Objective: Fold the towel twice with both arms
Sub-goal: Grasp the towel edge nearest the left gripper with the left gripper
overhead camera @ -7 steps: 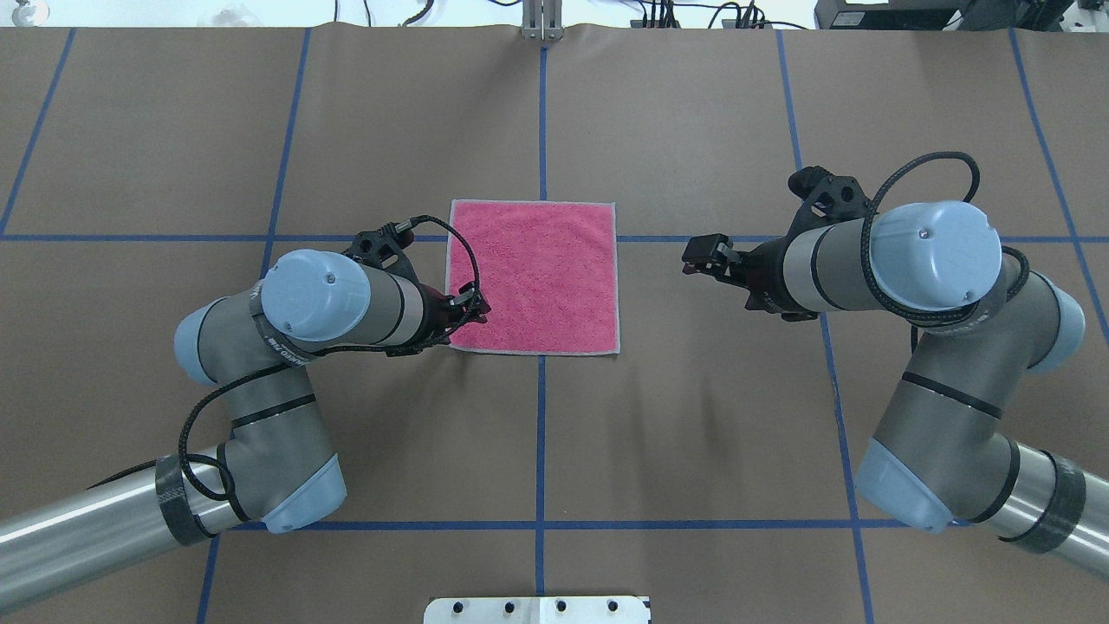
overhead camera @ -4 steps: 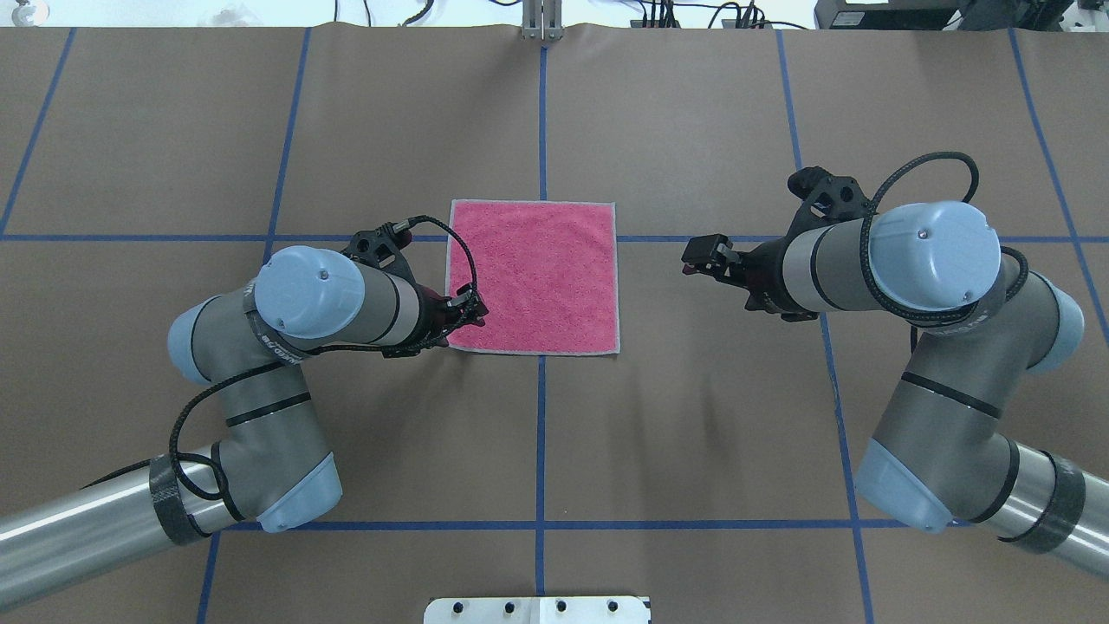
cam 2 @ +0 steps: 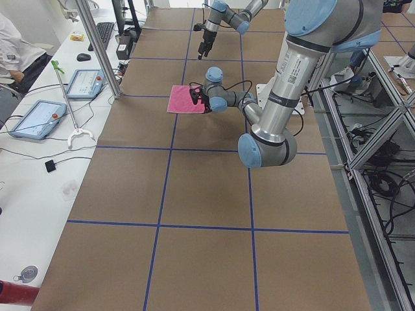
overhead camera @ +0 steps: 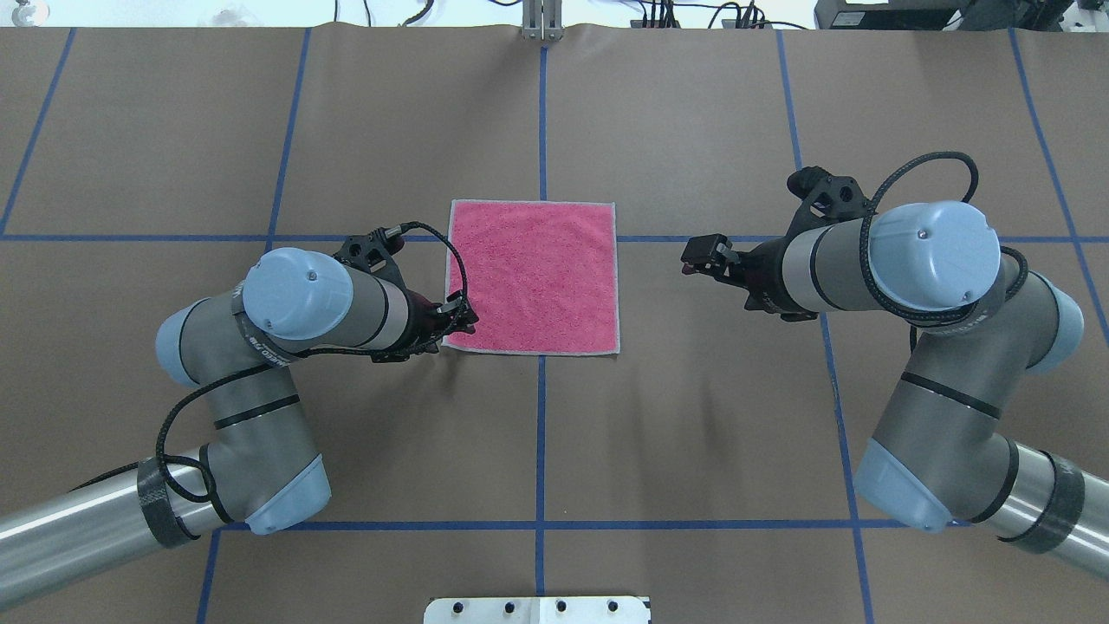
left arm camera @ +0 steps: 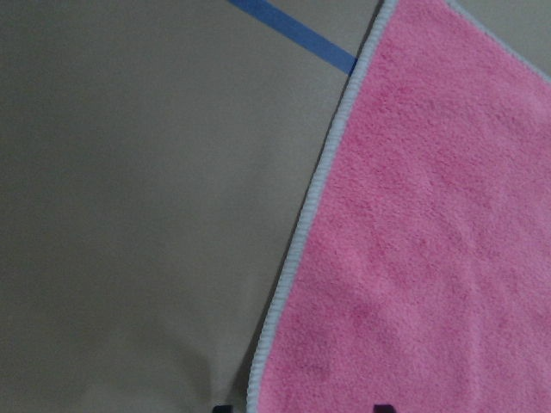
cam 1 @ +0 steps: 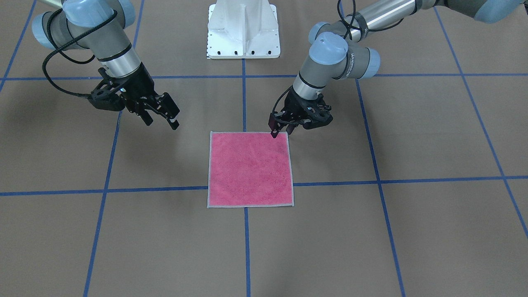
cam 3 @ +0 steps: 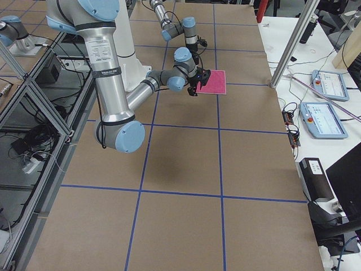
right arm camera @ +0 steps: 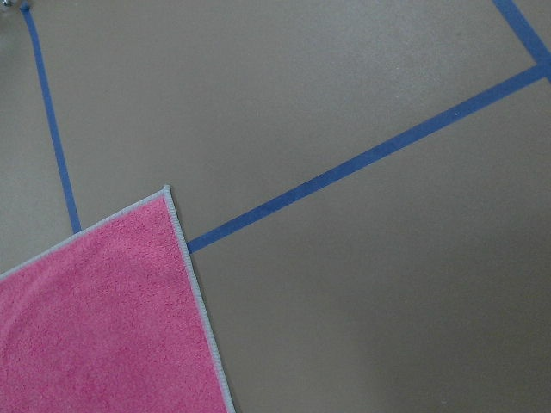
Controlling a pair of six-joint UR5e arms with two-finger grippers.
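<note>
The pink towel [overhead camera: 533, 277] lies flat and unfolded at the table's middle, its light grey edging showing all round [cam 1: 249, 169]. My left gripper [overhead camera: 463, 319] is low over the towel's corner nearest the robot on its left [cam 1: 280, 131], open. In the left wrist view two fingertips straddle the grey edge of the towel [left arm camera: 430, 241]. My right gripper [overhead camera: 693, 253] hovers open and empty above bare table, well clear of the towel's right edge [cam 1: 163, 117]. The right wrist view shows only one corner of the towel [right arm camera: 95, 327].
The brown table cover carries a grid of blue tape lines [overhead camera: 541, 433]. The white bolted pedestal base [cam 1: 243, 33] stands at the robot's side. Beyond the far edge a side bench holds tablets [cam 2: 32, 120] and cables.
My left arm has moved only slightly toward the robot's left, its gripper still at the towel's near corner. The right arm and the towel are unchanged.
</note>
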